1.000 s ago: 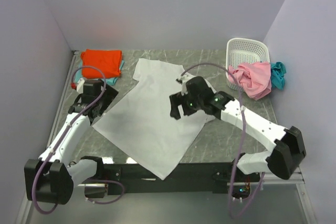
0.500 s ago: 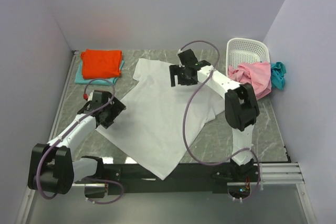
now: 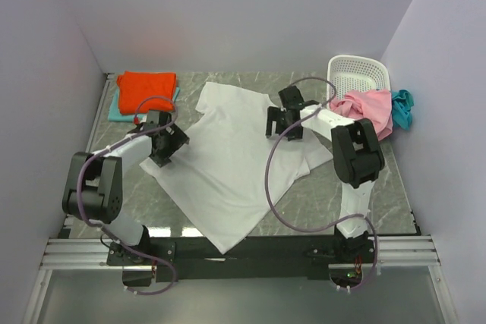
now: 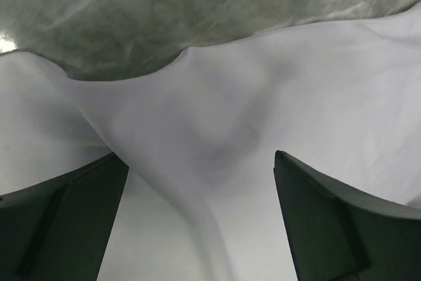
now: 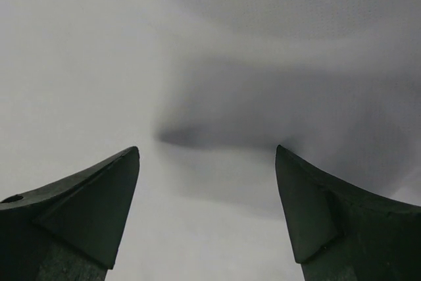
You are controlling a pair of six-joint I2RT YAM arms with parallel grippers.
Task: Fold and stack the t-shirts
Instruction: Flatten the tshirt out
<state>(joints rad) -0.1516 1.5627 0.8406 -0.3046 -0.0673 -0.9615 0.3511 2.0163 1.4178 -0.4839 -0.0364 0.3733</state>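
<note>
1. Grippers both stand wide open and empty: the left gripper [image 3: 165, 144] is over the left edge of the white shirt [image 3: 228, 176], and the right gripper [image 3: 282, 121] is over its right chest.
2. Done, I judge: the orange shirt [image 3: 146, 90] lies folded on the aqua shirt [image 3: 114, 111], far left.
3. Left to do: the white shirt lies spread mid-table, unfolded (slightly rippled). The pink shirt [image 3: 366, 115] and teal shirt [image 3: 402, 108] lie bunched at the basket [image 3: 357, 73].
4. Half a second earlier the left gripper was nearer the hem and the right gripper was by the collar.
</note>
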